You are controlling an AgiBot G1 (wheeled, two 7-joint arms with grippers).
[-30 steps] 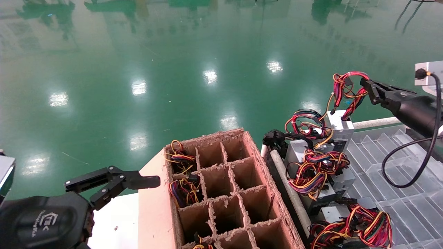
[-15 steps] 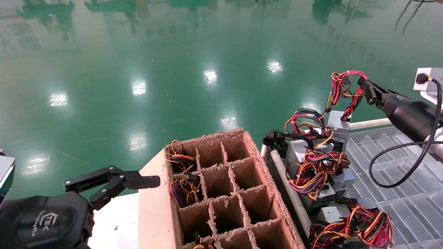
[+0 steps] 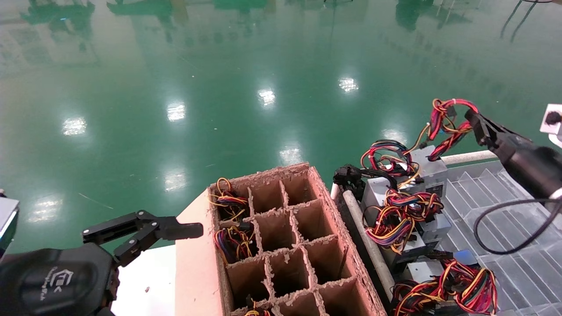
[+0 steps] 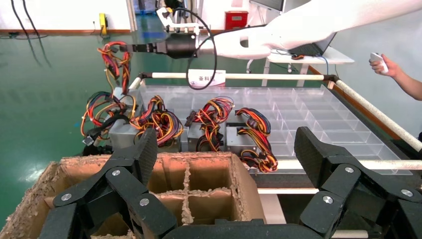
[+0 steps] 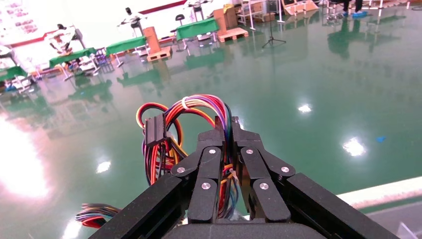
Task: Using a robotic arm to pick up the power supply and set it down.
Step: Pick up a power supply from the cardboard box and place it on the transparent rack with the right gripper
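Right claw [image 3: 473, 119] clamped on wires [image 3: 443, 115]

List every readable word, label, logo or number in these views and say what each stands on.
"备料区": white sign on the tray rail, only just legible.
Embossed logo and lettering on the left wrist housing: too blurred to read.
Dark sticker on the power supply: too small to read.
Nothing else is readable.
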